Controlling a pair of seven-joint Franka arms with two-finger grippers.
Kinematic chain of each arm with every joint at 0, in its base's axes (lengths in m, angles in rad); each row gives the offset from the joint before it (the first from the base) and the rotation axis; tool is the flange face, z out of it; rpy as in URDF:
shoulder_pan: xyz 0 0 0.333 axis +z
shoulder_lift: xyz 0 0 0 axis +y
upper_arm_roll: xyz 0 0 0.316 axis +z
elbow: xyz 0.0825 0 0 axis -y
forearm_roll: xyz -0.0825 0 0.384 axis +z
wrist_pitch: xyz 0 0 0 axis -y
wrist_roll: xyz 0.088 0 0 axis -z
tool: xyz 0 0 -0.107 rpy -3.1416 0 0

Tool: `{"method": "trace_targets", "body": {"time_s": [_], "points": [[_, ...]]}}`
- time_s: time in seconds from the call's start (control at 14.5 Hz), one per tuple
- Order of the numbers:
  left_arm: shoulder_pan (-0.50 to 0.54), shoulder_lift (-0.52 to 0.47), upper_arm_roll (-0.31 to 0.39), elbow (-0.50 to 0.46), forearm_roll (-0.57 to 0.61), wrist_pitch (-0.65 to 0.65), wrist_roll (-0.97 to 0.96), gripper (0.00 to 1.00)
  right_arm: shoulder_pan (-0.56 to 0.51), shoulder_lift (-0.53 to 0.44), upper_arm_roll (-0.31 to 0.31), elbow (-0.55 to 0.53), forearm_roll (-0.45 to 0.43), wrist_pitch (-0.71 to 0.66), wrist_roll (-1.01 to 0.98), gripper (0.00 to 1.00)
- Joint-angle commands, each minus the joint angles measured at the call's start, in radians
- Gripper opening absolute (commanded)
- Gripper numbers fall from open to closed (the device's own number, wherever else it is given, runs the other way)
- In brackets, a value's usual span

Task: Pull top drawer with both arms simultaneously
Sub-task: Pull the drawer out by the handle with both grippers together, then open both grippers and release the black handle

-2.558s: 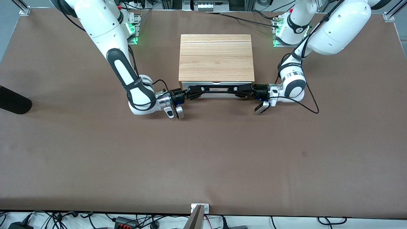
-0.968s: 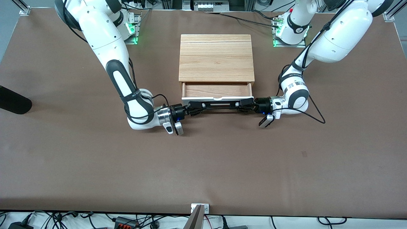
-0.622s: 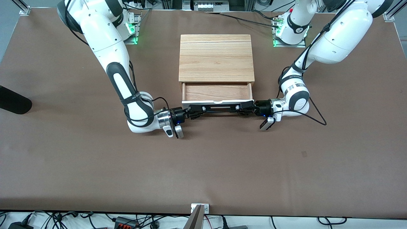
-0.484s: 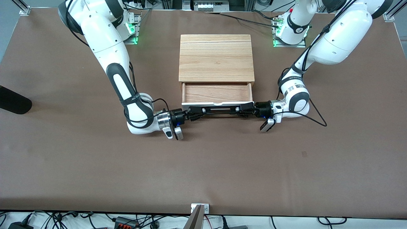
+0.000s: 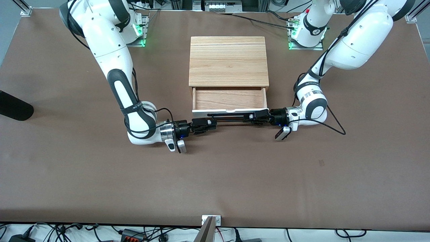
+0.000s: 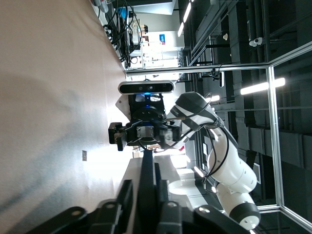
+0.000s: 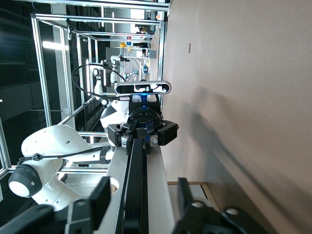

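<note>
The top drawer [image 5: 230, 110] stands pulled out of the cabinet [image 5: 228, 60], its light-brown wood inside [image 5: 229, 98] showing. Its black bar handle [image 5: 231, 116] runs along the white front. My right gripper [image 5: 205, 124] is open at the handle's end toward the right arm. In the right wrist view its fingers [image 7: 100, 197] stand wide apart on either side of the bar [image 7: 138, 190] without touching it. My left gripper [image 5: 256, 118] sits at the other end. Its fingers [image 6: 123, 194] lie close around the bar [image 6: 146, 185], slightly open, with a thin gap on one side.
The cabinet's pale wood top board lies farther from the front camera than the drawer. A black object [image 5: 13, 107] rests at the table edge toward the right arm's end. A black cable [image 5: 332, 125] loops in the air beside the left wrist.
The drawer went from shut to pulled out toward the front camera, both grippers moving with it. Since then the right gripper has opened and drawn back along the handle, and the left gripper has loosened.
</note>
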Motion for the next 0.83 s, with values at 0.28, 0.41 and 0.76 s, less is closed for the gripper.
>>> {"method": "trace_targets", "body": {"time_s": [0.28,0.41,0.76], "points": [[0.009,0.046,0.016,0.047,-0.009,0.016,0.003,1.00,0.002,0.013,0.001,0.073,-0.024,0.004,0.084,1.00],[0.014,0.043,0.015,0.047,-0.010,0.013,-0.039,1.00,-0.002,0.012,-0.001,0.105,-0.057,0.004,0.125,1.00],[0.034,0.034,0.013,0.047,-0.012,0.003,-0.158,1.00,-0.002,-0.027,-0.059,0.222,-0.259,-0.007,0.349,1.00]]}}
